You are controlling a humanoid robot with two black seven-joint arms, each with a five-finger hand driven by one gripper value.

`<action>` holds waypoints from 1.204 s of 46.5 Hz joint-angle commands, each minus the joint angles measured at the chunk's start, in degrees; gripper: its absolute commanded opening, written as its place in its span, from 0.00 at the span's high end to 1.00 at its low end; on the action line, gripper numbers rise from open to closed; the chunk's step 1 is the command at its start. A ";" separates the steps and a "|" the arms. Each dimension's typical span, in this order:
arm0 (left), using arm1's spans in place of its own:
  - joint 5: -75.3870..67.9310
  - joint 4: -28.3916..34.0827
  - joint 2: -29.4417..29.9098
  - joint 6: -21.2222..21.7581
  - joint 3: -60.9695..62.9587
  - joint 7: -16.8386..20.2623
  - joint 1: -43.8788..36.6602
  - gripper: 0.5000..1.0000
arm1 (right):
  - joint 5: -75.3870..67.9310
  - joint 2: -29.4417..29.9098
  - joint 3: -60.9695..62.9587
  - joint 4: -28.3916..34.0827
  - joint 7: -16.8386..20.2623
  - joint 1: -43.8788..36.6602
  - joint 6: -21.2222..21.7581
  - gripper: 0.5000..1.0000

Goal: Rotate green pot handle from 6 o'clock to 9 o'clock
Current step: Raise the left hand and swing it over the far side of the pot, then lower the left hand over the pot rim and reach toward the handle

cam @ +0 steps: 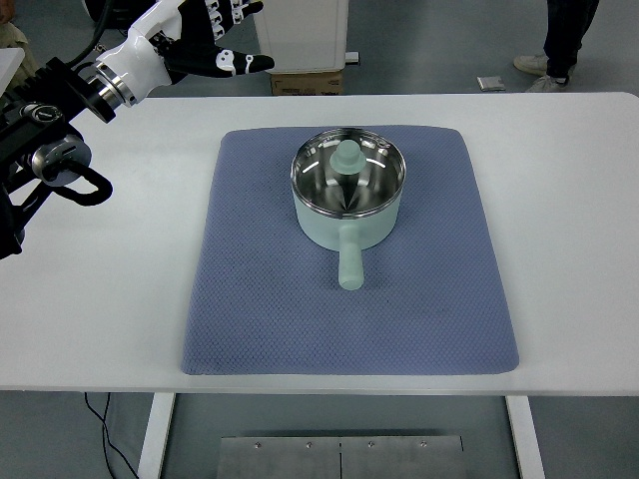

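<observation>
A pale green pot with a shiny steel inside sits on a blue-grey mat in the middle of the white table. Its handle points straight toward the near edge, at 6 o'clock. My left hand is raised above the table's far left corner, well away from the pot, with its black-and-white fingers spread and holding nothing. The right arm does not show.
The white table has bare surface on both sides of the mat. A cardboard box and a white cabinet stand beyond the far edge. A person's legs stand at the back right.
</observation>
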State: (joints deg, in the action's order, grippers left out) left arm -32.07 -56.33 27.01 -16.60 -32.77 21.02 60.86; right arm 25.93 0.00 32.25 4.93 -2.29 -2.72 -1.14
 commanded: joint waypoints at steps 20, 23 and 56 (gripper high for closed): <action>-9.15 -1.94 0.94 -4.67 1.04 0.08 2.07 0.00 | 0.00 0.00 0.00 0.00 0.00 0.00 0.00 0.00; -9.24 -1.94 0.94 -5.02 1.48 0.08 2.68 0.00 | 0.00 0.00 0.00 0.00 0.00 0.00 0.00 0.00; -10.73 -4.75 1.12 -7.13 5.09 0.16 5.68 0.00 | 0.00 0.00 0.00 0.00 0.00 0.00 0.00 0.00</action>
State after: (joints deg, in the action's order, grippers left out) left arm -42.31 -60.19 27.96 -23.60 -28.34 21.11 66.39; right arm 25.93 0.00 32.26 4.92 -2.29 -2.72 -1.14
